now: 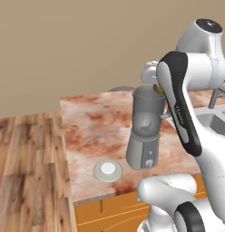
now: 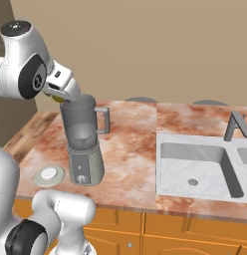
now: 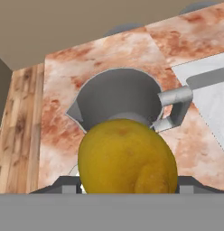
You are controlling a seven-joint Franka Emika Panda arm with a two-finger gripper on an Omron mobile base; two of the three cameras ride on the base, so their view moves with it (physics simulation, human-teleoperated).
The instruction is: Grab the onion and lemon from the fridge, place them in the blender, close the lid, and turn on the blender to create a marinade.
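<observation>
My gripper [image 3: 127, 188] is shut on the lemon [image 3: 127, 155], a smooth yellow fruit that fills the lower hand view. The lemon hangs just above the near rim of the blender's [image 3: 116, 92] open jar. From the left base camera the gripper [image 1: 156, 87] sits at the jar's top right, with a sliver of lemon [image 1: 158, 90] showing. The blender [image 1: 144, 140] stands on the counter, its handle toward the sink. The lid [image 1: 108, 170] lies flat on the counter left of the blender's base. The same lid [image 2: 50, 175] and blender [image 2: 84, 149] appear from the right. The onion and fridge are out of view.
The marbled counter [image 2: 130, 144] ends at a front edge above orange cabinets [image 2: 160, 229]. A white sink [image 2: 195, 164] with a faucet [image 2: 237, 124] lies right of the blender. A wooden countertop [image 1: 23, 172] runs past the counter's left end.
</observation>
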